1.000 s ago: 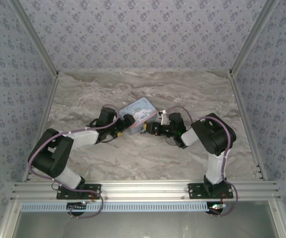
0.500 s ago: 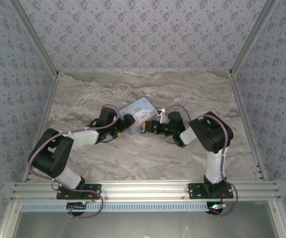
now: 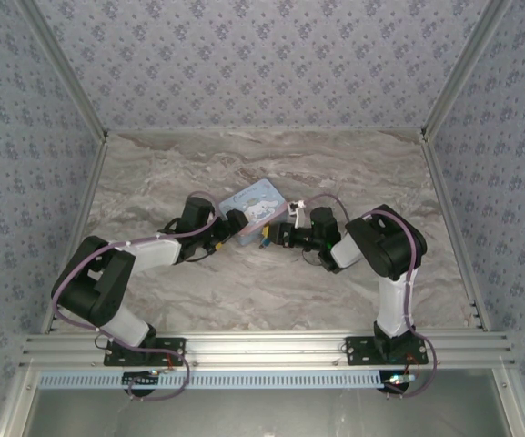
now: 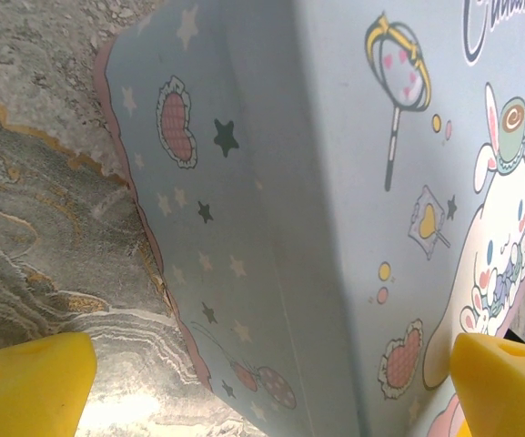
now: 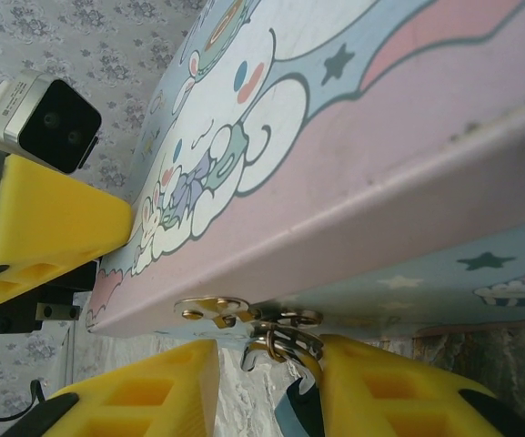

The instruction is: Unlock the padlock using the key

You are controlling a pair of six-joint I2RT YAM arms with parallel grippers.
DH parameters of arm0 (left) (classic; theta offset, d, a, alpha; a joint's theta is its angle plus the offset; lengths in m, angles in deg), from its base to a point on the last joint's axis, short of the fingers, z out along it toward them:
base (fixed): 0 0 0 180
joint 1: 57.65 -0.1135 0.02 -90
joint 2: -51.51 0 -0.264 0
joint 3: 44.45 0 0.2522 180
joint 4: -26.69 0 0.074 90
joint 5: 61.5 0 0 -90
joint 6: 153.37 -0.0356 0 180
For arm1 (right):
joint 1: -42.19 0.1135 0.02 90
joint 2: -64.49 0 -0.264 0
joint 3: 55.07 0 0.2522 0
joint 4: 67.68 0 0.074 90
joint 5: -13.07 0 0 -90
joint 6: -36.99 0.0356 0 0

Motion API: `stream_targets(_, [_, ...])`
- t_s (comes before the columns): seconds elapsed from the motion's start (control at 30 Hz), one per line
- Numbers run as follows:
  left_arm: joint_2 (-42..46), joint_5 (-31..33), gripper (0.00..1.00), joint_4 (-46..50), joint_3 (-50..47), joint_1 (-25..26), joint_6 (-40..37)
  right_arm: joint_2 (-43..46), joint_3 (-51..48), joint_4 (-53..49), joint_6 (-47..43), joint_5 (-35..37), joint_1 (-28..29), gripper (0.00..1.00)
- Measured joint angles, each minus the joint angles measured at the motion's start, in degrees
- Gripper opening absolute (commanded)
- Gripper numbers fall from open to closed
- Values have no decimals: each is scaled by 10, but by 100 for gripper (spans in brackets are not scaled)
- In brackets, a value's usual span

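Right gripper (image 5: 269,364): yellow fingers part-way apart, straddling the padlock (image 5: 291,417). A sliver of marble shows between the left finger and the metal; the right finger looks in contact with the teal body. Not clamped, as far as the wrist view shows. Padlock hangs by its thin shackle (image 5: 280,344) from the brass hasp (image 5: 215,309) on the front edge of the tin (image 5: 335,137). Its body runs from the hasp back toward the wrist, so its long axis lies roughly along the fingers and straight ahead of them. The lower end and keyway are cut off at the frame edge. Whether the key sits in it I cannot tell. Left gripper (image 4: 269,382): jaws spread to their widest, one fingertip on either side of the tin's corner, marble table (image 4: 44,228) visible between the left fingertip and the tin wall, so flanking and not squeezing. From above, the tin lies between the two grippers, hasp side turned to the right arm. Judgement: the right arm is much the nearer to the lock and any approach to it runs in line with the fingers. The left arm is placed to steady the tin.
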Motion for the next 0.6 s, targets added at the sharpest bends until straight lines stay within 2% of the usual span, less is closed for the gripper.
stream_targets(0.4, [0,-2,99,-4,-3,0,0,0,-5,0,0,0,0,25])
stream_targets(0.6, [0,-3,99,-7,-4,0,0,0,-8,0,0,0,0,15])
